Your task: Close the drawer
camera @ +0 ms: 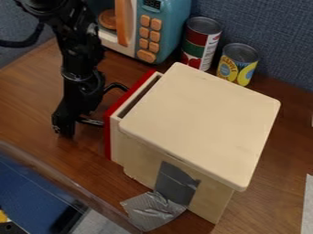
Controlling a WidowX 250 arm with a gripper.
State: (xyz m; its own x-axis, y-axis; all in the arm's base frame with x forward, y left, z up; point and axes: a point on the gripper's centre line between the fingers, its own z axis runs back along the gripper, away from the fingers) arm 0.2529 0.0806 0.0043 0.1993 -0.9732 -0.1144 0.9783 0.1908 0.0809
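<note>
Here the red-fronted drawer (116, 144) is seen slightly open at the left side of the cream cabinet (202, 119). Just beside its front, the gripper (65, 130) is held pointing down; whether it is wide or narrow cannot be told. Silver tape (153, 212) is stuck low on the cabinet. Behind, two cans (202, 39) and a toy microwave (164, 27) are lined up on the wooden table (36, 91).

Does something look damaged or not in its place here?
The grey tape on the box looks odd: its lower end is crumpled and sticks out loosely. The drawer also stands slightly open.
</note>
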